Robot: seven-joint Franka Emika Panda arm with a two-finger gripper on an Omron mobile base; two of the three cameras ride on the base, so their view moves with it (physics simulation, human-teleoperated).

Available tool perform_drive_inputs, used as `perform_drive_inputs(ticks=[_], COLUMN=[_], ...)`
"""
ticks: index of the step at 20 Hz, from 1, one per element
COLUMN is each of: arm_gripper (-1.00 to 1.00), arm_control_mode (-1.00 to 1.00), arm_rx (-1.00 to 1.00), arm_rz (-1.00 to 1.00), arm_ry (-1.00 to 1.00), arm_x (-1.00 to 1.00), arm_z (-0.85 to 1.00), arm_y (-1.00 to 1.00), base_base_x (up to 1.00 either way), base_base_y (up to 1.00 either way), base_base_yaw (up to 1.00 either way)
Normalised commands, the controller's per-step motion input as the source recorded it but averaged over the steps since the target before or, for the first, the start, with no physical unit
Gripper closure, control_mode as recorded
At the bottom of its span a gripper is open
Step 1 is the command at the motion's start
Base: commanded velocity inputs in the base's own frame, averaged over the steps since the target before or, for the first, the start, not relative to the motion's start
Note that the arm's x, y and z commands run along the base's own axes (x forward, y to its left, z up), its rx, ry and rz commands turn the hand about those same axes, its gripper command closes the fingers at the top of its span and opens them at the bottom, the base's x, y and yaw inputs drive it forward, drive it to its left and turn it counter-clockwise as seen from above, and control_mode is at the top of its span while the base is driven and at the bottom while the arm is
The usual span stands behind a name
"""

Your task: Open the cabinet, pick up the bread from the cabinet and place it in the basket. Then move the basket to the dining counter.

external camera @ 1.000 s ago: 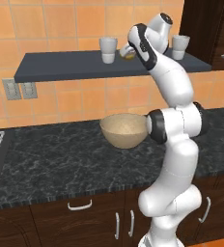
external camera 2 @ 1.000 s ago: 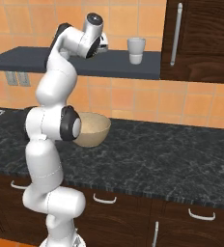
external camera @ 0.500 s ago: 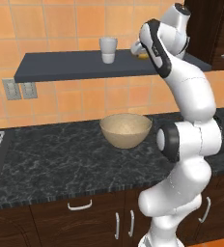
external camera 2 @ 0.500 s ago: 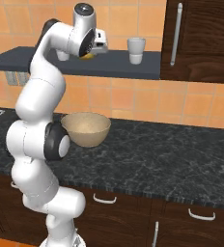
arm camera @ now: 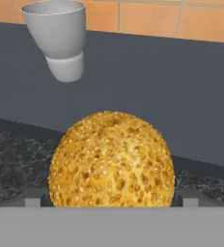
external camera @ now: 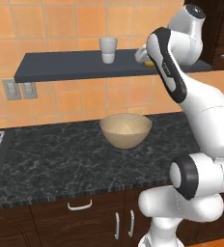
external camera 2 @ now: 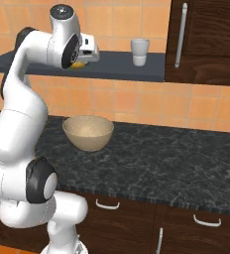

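Bread held up at shelf height, basket waiting on the desk below.

The bread (arm camera: 112, 160), a golden seeded ball, sits between the two finger tips in the hand view, one at each flank, so the hand (arm camera: 112, 201) is pinching it. That view also shows a white cup (arm camera: 58, 36) on the dark shelf (arm camera: 181, 91) behind. From the base views only a yellow sliver of bread (external camera 2: 78, 64) peeks from behind the wrist, in front of the shelf's edge. The basket (external camera: 125, 130) stands apart, lower, on the black-speckled desk (external camera: 61, 164); the dark cabinet door (external camera 2: 206, 39) shows at the right.
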Motion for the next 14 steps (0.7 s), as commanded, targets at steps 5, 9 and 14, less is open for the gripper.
perform_drive_inputs(ticks=[5,9,14], arm_gripper=[1.0,1.0,1.0], arm_control_mode=[-1.0,-1.0,-1.0], arm_rx=[0.0,0.0,-0.01], arm_rz=[-0.02,0.0,0.0], arm_ry=[0.01,0.04,0.15], arm_x=[-1.0,-1.0,-0.92], arm_z=[-0.02,-0.09,-0.77], arm_y=[0.01,0.0,0.02], base_base_x=[0.0,0.0,0.0], base_base_y=[0.0,0.0,0.0], base_base_yaw=[0.0,0.0,0.0])
